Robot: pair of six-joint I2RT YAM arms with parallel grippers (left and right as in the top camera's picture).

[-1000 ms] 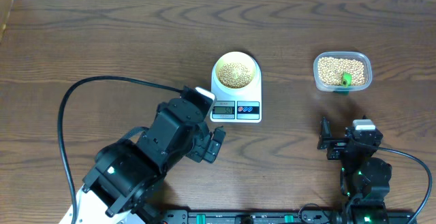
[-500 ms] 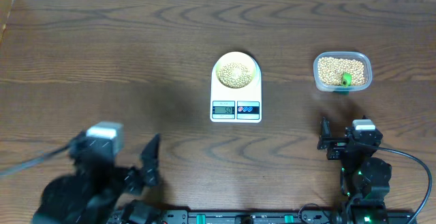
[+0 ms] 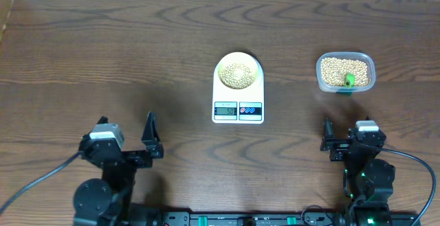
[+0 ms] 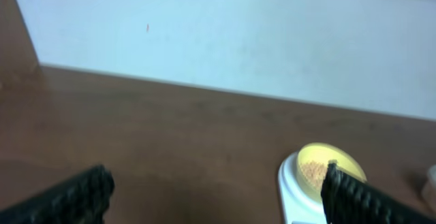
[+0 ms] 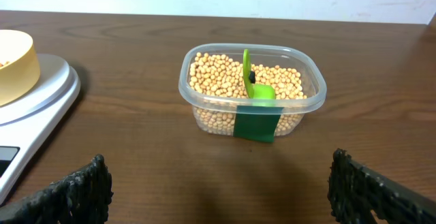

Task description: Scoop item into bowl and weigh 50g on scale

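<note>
At the left near edge of the dark wooden table (image 3: 82, 54), the left gripper (image 4: 216, 176) is seen spread wide, nothing being held between its two black fingers (image 4: 75, 193), and it is kept well apart from everything else. Toward the middle, the white scale (image 3: 238, 116) is placed with its grey display and its red and blue buttons (image 3: 251, 109) facing the near edge; the digits are too small to be read with certainty. On its platform the pale-yellow bowl (image 3: 219, 73) is set upright, and a layer of tan beans (image 3: 238, 75) is held inside it. Further right, well apart from the scale, a clear plastic tub (image 5: 317, 88) is found filled with more of the same beans, a green scoop (image 5: 255, 88) being stuck among them and a green label (image 5: 259, 125) fixed to its near wall. Nearest the right edge, the right gripper (image 5: 218, 163) is likewise held wide and empty, short of the tub.
</note>
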